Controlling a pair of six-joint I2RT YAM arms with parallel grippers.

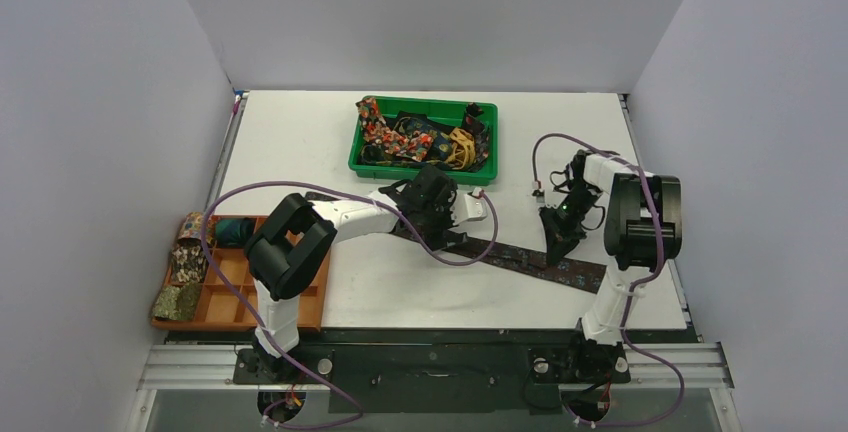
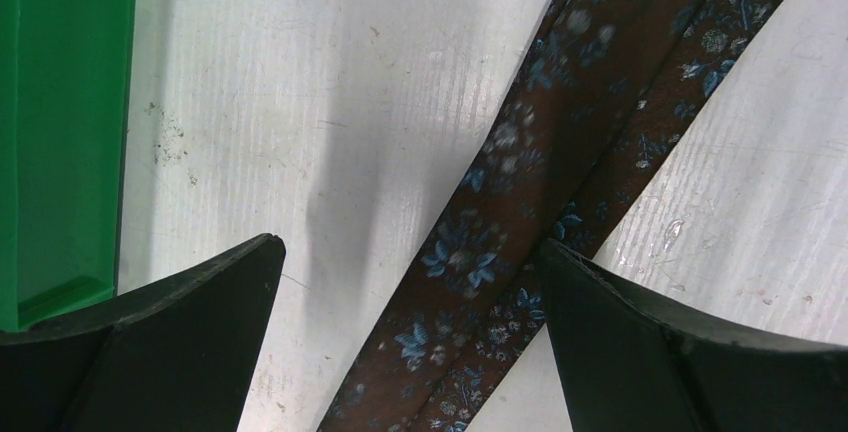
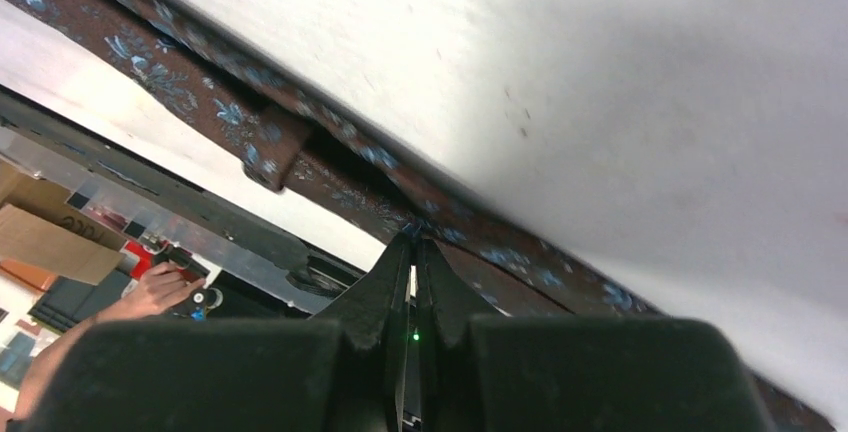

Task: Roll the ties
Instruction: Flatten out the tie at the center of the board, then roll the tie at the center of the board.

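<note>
Left gripper [image 2: 410, 250] spread wide above brown floral tie [image 2: 530, 142] lying on table [image 2: 300, 102]; right gripper [image 3: 413, 244] clenched, tips touching same tie

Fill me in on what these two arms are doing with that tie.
A brown floral tie lies stretched flat across the table, not yet rolled. The right gripper is shut, tips on the tie; whether it pinches fabric is unclear. The left gripper hangs open over the tie further along, beside the green bin of loose ties. Rolled ties sit in the orange tray.
</note>
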